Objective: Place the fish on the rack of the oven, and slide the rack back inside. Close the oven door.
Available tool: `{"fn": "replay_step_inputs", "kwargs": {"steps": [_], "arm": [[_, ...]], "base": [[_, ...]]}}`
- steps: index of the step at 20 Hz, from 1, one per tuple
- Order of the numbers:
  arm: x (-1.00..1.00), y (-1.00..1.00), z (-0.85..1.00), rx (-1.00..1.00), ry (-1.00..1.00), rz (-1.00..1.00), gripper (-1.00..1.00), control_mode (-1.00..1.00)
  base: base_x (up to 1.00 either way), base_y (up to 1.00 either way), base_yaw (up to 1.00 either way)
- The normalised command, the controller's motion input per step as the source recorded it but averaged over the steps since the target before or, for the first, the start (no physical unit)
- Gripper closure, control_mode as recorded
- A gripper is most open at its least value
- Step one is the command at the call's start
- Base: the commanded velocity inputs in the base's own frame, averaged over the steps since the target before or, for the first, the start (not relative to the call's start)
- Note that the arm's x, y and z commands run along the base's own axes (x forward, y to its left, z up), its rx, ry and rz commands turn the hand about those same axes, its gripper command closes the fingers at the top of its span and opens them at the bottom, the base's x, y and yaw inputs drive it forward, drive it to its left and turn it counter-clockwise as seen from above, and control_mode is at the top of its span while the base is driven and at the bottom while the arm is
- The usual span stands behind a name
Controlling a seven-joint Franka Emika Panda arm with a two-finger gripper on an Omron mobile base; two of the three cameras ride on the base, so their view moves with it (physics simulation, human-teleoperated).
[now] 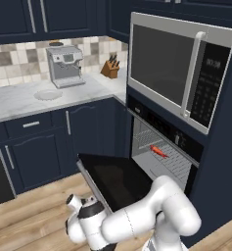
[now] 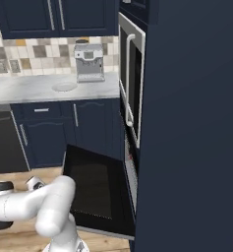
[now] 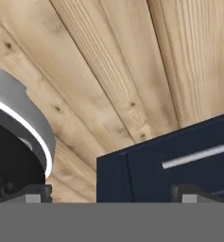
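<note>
Fish [image 1: 158, 151] is lying on the rack [image 1: 162, 156] inside the oven [image 1: 161, 147], red-orange against the silver bars. Oven door [image 1: 118, 180] is hanging open, dropped flat toward the wooden floor [image 3: 108, 71]. The arm is bending low in front of the door, its hand reaching down near the floor. The pincer [image 3: 112, 191] is pointing at floor planks and a navy drawer front [image 3: 179, 165]; its two tips are sitting wide apart with nothing between them, so it is probably released, though little of them is showing.
</note>
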Motion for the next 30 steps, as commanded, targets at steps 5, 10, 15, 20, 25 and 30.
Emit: {"fn": "replay_step_inputs", "kwargs": {"steps": [5,10,15,20,25,30], "arm": [[0.03,-1.0,0.49,-0.44,-0.01,-0.31,-1.0,-1.0],[0.39,-0.99,0.8,-0.47,0.0,-0.25,-1.0,-1.0],[0.77,-0.92,0.93,-0.47,-0.02,-0.15,-1.0,-1.0],[0.87,-0.97,0.8,-0.43,-0.02,-0.15,-1.0,-1.0],[0.91,-1.0,0.71,-0.29,0.0,-0.17,-1.0,-1.0],[1.0,-1.0,0.47,-0.11,0.08,-0.18,-1.0,-1.0]], "base": [[0.0,0.0,0.0],[0.0,0.0,0.0],[0.0,0.0,0.0],[0.0,0.0,0.0],[0.0,0.0,0.0],[0.0,0.0,0.0]]}}
